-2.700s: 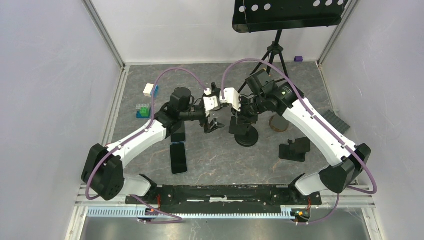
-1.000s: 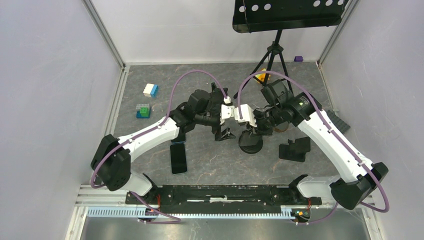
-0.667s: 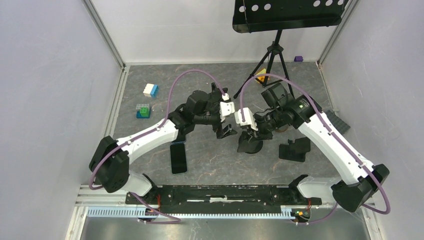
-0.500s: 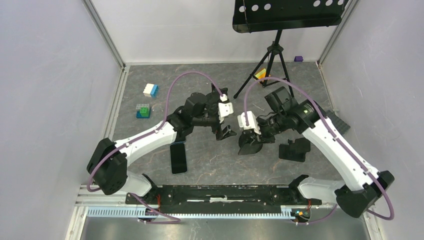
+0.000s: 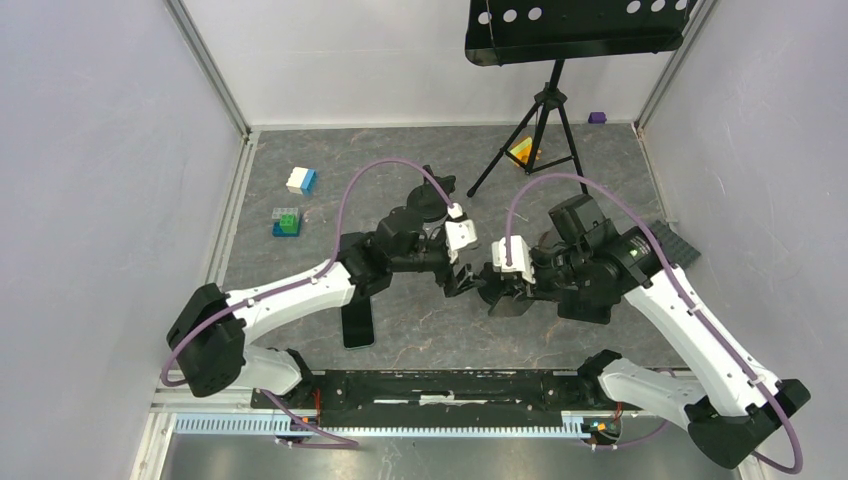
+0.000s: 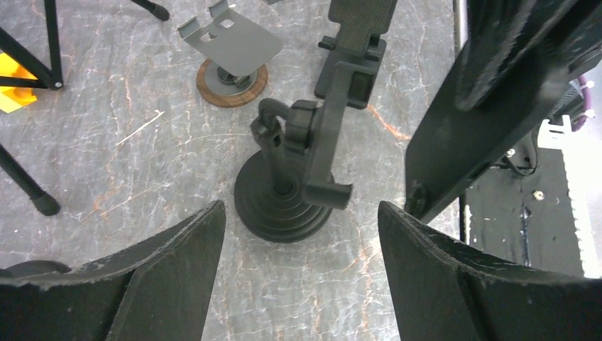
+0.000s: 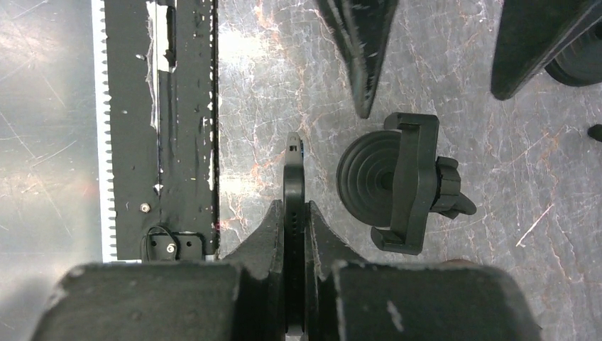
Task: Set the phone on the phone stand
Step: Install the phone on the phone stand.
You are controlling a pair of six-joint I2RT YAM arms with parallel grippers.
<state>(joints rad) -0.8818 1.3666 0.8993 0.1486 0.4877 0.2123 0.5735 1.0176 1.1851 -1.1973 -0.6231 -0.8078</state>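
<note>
My right gripper is shut on a dark phone, held on edge just above the table. The black phone stand, with a round ribbed base and a clamp cradle, stands just to the right of the phone and apart from it. In the top view my right gripper is over the stand near the table's middle. My left gripper is open and empty just left of it. In the left wrist view the stand is ahead between the open fingers.
A second black phone lies flat near the left arm. A wood-based metal stand and a black folding stand sit beyond. A music stand tripod, a yellow block and toy bricks are farther back.
My right gripper has moved toward the near edge with the phone and come down beside the stand. My left gripper has followed to the right and nearer, staying open.
</note>
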